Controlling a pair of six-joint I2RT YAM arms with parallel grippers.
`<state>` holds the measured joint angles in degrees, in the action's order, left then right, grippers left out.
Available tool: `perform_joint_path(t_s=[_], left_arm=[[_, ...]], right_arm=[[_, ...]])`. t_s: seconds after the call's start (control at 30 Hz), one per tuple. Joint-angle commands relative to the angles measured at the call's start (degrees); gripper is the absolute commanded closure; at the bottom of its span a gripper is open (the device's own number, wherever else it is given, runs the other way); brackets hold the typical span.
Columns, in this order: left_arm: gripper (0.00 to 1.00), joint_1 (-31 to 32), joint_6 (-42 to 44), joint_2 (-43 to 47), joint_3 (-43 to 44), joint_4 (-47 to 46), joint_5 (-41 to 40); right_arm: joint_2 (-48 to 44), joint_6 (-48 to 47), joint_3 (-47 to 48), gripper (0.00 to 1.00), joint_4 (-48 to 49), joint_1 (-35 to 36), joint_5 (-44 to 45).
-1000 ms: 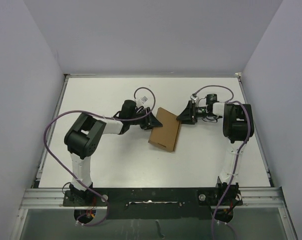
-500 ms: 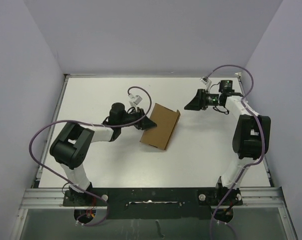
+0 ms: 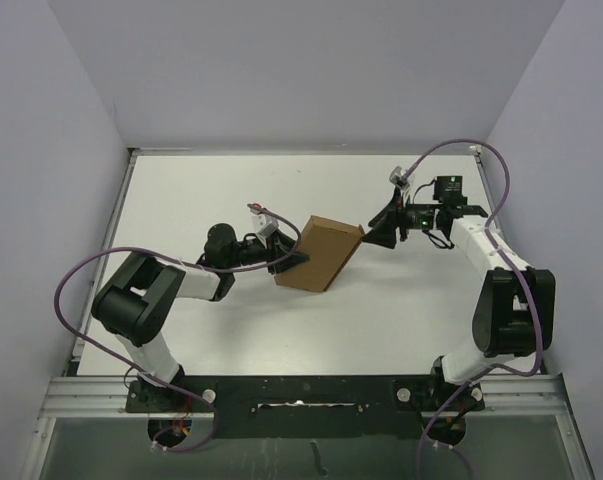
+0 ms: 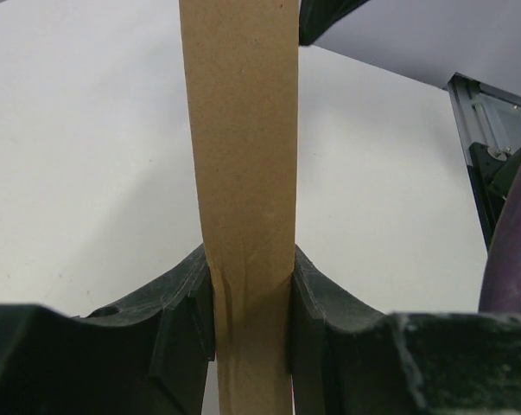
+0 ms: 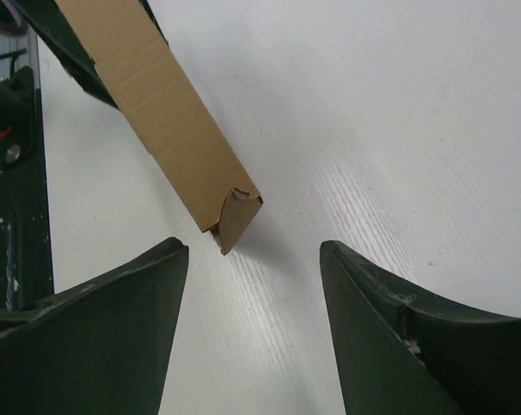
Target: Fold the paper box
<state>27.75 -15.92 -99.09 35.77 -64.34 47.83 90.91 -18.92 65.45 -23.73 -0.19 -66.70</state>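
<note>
Two arms reach toward the middle of the table (image 3: 181,200), one from each side. The left gripper (image 3: 289,258) is clenched on the left edge of the paper box (image 3: 323,250). In the left wrist view its fingers (image 4: 182,303) press against both faces of the brown cardboard, which runs edge-on between them and creases slightly at the pinch. The shallow box sits near the table's middle, slanted, between the two grippers. The right gripper (image 3: 373,237) is just beside the box's far right corner, its jaws spread and grasping nothing. In the right wrist view that corner points into the gap ahead of the fingers (image 5: 113,320) without touching either, and it throws a shadow on the white table.
</note>
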Motion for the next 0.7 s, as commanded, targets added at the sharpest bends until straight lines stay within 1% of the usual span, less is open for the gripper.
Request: perform_joint_path(t_s=[0.0,0.07,0.2,0.3,0.4,0.5,0.6,0.67], left_arm=[[0.74,-0.06,9.03,2.57,1.41,1.42,2.31],[0.74,-0.19,9.05,2.53,1.78,1.76,2.86],[0.74,-0.50,8.75,1.71,3.02,3.26,4.29],[0.74,-0.59,9.42,2.08,4.27,5.60,4.94],[0.74,-0.72,10.94,2.64,5.62,8.91,5.61],[0.74,-0.92,11.40,2.53,6.48,10.29,6.27],[0.74,-1.03,11.10,2.17,6.72,10.30,6.55],[0.74,-1.07,11.01,1.99,6.69,10.26,6.58]], right_arm=[[-6.92,-12.94,-4.03,0.33,2.96,0.13,-0.51],[-8.87,-16.02,-5.74,0.29,4.06,-0.66,-0.17],[-9.60,-19.09,-5.90,0.25,3.63,-1.78,0.50],[-10.01,-21.83,-5.12,0.24,2.30,-2.03,1.78],[-10.31,-23.02,-5.61,0.23,3.06,-2.28,0.58],[-10.05,-21.28,-7.73,0.24,7.87,-3.31,-2.26],[-9.70,-18.01,-9.28,0.27,12.51,-4.57,-6.47],[-9.86,-12.43,-10.58,0.31,17.98,-4.55,-5.83]])
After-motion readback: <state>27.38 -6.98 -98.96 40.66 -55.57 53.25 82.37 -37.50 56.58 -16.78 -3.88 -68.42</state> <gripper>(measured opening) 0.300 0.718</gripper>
